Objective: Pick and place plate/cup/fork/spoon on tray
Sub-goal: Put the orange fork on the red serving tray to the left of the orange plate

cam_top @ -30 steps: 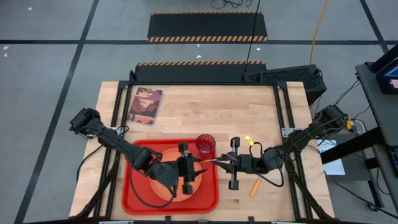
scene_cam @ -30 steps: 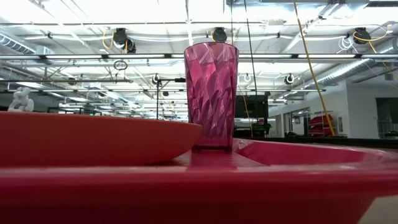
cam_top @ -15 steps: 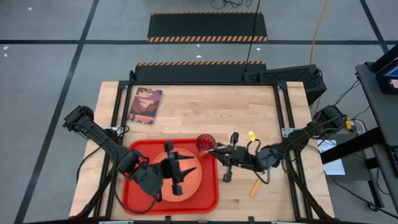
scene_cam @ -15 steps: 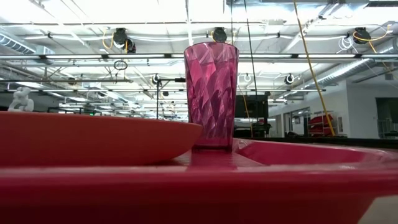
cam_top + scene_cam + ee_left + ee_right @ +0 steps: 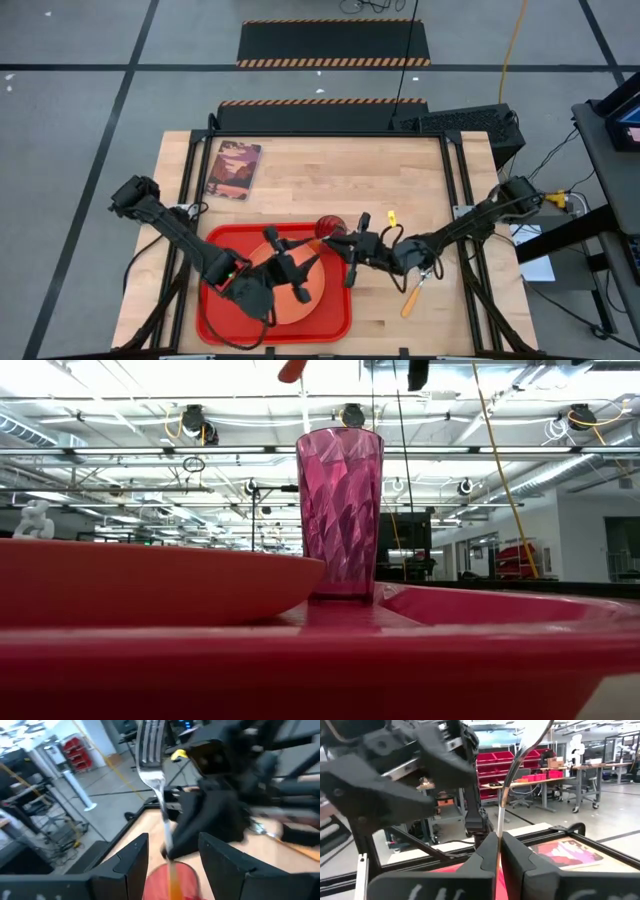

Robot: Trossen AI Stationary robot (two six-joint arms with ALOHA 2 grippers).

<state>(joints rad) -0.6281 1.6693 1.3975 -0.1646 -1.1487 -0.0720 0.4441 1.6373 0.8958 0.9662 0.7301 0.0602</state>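
Observation:
The red tray (image 5: 215, 322) lies at the table's near edge. The orange plate (image 5: 288, 306) and the dark-red cup (image 5: 329, 228) stand on it; the low view shows the cup (image 5: 340, 510) upright beside the plate (image 5: 150, 575). My right gripper (image 5: 341, 245) is shut on the fork (image 5: 151, 750) above the cup. My left gripper (image 5: 297, 268) hovers over the plate, open, its fingers (image 5: 131, 857) apart on either side of the fork's orange handle (image 5: 173, 885). The spoon (image 5: 410, 298) lies on the table right of the tray. My right gripper pinches the fork's silver metal neck (image 5: 499, 822) between its two shut fingers (image 5: 482, 855). The fingers come about level from the table's right side and lie across the fork. The fork stands upright, tines up and handle down, lifted clear above the tray.
A small book (image 5: 232, 170) with a pictured cover lies at the far left of the table. Bare wood runs along the far side and to the right of the tray. The tray's near rim (image 5: 300, 660) fills the bottom of the low view.
My right gripper has carried the fork toward the table's left, to above the cup; the handle's orange tip now shows at the top of the low view. My left gripper drew back toward the left, then came back toward the fork.

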